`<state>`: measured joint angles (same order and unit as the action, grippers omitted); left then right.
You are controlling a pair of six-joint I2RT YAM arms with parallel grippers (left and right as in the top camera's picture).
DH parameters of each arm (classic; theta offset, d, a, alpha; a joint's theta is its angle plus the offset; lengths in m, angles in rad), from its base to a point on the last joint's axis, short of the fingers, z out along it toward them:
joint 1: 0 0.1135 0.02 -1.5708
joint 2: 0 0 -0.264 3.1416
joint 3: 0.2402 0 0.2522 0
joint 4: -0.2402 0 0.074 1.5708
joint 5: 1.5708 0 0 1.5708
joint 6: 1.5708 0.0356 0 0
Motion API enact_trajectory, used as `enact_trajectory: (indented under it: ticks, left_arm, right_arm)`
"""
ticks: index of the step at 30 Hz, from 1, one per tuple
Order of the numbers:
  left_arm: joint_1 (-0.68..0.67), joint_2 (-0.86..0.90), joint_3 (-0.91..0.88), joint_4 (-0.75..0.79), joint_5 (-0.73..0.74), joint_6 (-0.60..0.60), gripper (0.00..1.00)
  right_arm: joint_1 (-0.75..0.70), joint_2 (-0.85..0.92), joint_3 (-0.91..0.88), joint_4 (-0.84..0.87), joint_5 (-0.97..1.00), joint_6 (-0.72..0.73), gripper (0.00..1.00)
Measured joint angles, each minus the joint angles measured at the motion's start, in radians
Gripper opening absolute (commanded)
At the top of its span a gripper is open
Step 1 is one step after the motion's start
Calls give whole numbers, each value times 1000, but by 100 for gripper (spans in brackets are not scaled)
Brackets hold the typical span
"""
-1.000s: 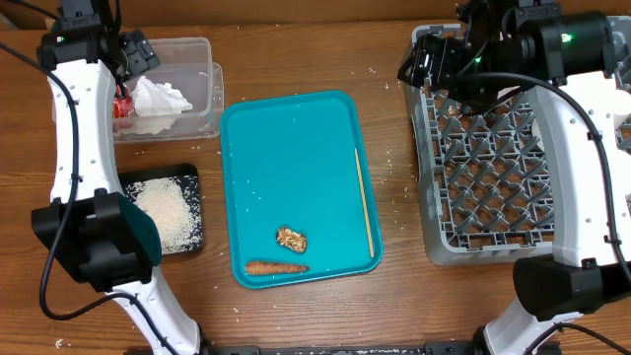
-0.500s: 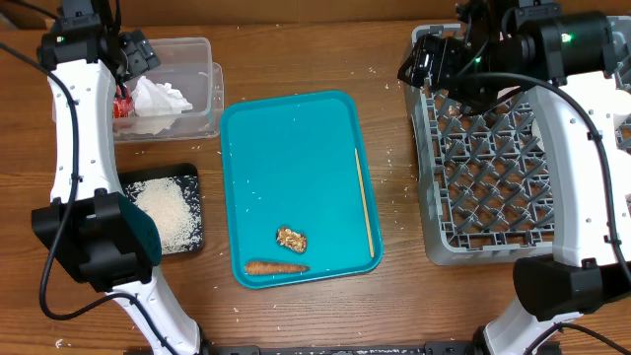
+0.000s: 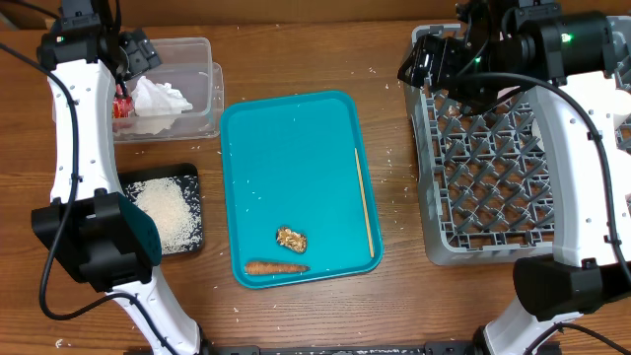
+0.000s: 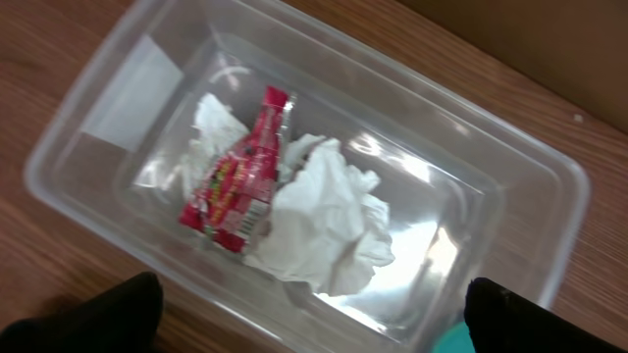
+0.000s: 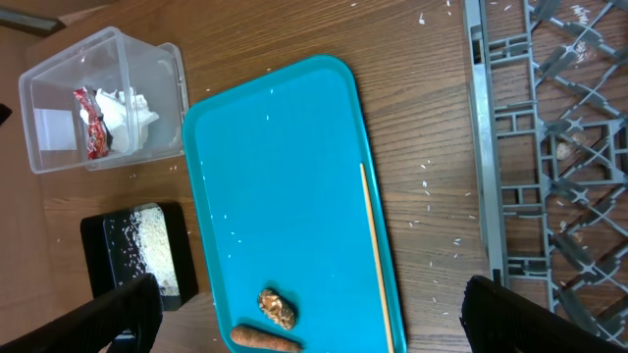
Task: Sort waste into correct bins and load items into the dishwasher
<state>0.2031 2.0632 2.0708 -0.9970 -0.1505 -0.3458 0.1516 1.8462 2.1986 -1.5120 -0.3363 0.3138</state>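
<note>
A teal tray (image 3: 296, 148) holds a brown food lump (image 3: 291, 238), a carrot piece (image 3: 275, 266) and a long chopstick (image 3: 364, 202); all show in the right wrist view too, tray (image 5: 285, 176). A clear bin (image 3: 202, 99) holds crumpled white tissue (image 4: 319, 216) and a red wrapper (image 4: 238, 176). My left gripper (image 4: 309, 319) hangs open and empty above this bin. My right gripper (image 5: 309, 319) is open and empty, high over the left edge of the grey dish rack (image 3: 493, 187).
A black bin (image 3: 168, 212) with white rice stands left of the tray. Rice grains lie scattered on the wooden table. The rack's grid (image 5: 549, 147) fills the right side.
</note>
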Motion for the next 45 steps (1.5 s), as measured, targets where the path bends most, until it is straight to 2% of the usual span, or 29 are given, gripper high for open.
enact_trajectory:
  ticks: [8,13,19,26,33,37,45]
  left_arm:
    - [0,0,0,-234,367,2,100]
    - [-8,0,-1,-409,627,123,100]
    - [-90,0,-1,-526,731,245,100]
    - [-286,0,-1,-557,678,262,100]
    - [-477,-26,-2,-631,391,111,100]
    - [-610,-138,-10,-687,268,56,100]
    - [-801,-266,-175,-691,195,-35,100]
  right_arm:
    - [0,0,0,0,0,0,100]
    - [0,0,0,1,0,0,100]
    - [0,0,0,1,0,0,100]
    - [0,0,0,0,0,0,100]
    - [0,0,0,1,0,0,100]
    - [0,0,0,0,0,0,100]
    - [0,0,0,0,0,0,100]
